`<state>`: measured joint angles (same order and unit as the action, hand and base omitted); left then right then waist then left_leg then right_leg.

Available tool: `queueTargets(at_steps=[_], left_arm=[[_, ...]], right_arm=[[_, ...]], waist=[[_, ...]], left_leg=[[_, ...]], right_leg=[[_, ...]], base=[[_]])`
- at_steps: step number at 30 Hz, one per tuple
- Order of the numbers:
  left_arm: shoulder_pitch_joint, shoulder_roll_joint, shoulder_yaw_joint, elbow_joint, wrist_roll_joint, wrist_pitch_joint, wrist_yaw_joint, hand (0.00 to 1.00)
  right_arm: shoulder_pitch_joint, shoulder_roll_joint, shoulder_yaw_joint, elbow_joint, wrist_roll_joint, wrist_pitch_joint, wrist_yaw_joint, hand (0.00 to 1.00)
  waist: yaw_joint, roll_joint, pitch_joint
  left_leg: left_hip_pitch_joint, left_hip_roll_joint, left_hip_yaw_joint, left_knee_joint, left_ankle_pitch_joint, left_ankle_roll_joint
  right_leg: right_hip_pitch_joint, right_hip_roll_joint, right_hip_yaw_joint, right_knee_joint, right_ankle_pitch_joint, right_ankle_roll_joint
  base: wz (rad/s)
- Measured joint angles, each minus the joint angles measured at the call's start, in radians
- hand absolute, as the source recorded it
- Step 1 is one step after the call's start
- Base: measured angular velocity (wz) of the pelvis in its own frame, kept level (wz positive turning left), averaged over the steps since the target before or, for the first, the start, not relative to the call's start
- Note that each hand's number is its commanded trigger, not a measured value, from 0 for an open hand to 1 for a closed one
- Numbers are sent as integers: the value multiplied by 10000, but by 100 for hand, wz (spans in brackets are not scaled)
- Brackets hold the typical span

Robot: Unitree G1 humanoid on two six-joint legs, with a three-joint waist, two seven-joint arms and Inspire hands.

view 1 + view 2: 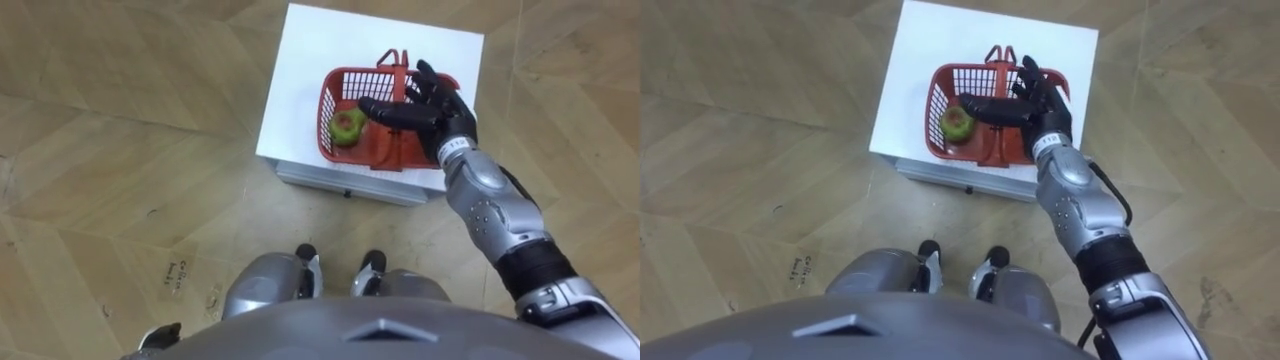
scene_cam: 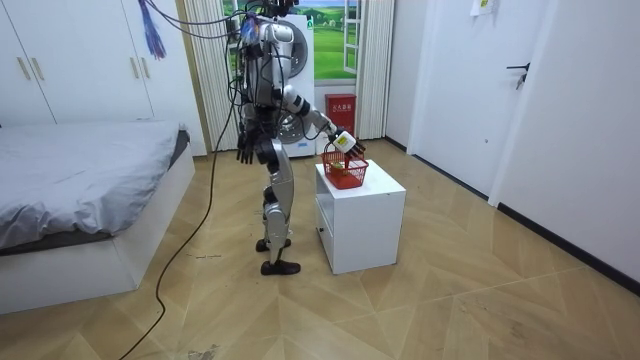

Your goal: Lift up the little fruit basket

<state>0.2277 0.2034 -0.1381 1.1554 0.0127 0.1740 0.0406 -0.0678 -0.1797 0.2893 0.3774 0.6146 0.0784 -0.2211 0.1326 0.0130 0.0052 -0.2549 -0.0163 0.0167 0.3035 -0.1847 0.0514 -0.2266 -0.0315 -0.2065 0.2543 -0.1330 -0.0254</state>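
Fruit basket (image 1: 328, 108), red and of open plastic mesh, is seen directly beneath the right hand (image 1: 432, 108), set on the top of a white cabinet (image 1: 300, 60). The right hand is held open over the basket's right-hand half: the fingers are stretched out straight toward the far rim, and the thumb is spread sideways across the basket's middle. Nothing is gripped by it. Whether the palm is touching the basket's rim or is just above it cannot be told.

A green fruit (image 1: 348, 124) is found just off the tip of the thumb, to the hand's left, lying inside the basket against its near-left wall. One red handle (image 1: 392, 56) is seen standing up just past the fingertips, at the basket's far side.

In the room view, the robot is shown standing upright close beside the cabinet, with the right arm reached forward and down over the basket. The left hand (image 2: 245, 150) is hung at the robot's side, well apart from the basket; it is open. A bed (image 2: 80, 170) is seen behind the robot, well away from both hands, and a wooden floor (image 1: 120, 150) is spread under everything.
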Motion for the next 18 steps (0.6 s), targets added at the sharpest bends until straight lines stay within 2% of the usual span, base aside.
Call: queueTargets(at_steps=[10,18], left_arm=[[32,-3,-11,22,-23,36,196,0],[40,-36,-9,-13,-13,50,422,0]], right_arm=[[171,-55,-67,-553,-318,-2,-894,0],[934,-181,-73,-1631,-329,-27,-1024,0]], waist=[[-343,24,4],[-471,11,-1]], left_leg=[[56,0,45,-68,0,0],[424,-5,131,-310,2,-3]], right_leg=[[-2,5,58,-4,-8,12],[188,-3,155,46,-106,18]], base=[[-1],[-2]])
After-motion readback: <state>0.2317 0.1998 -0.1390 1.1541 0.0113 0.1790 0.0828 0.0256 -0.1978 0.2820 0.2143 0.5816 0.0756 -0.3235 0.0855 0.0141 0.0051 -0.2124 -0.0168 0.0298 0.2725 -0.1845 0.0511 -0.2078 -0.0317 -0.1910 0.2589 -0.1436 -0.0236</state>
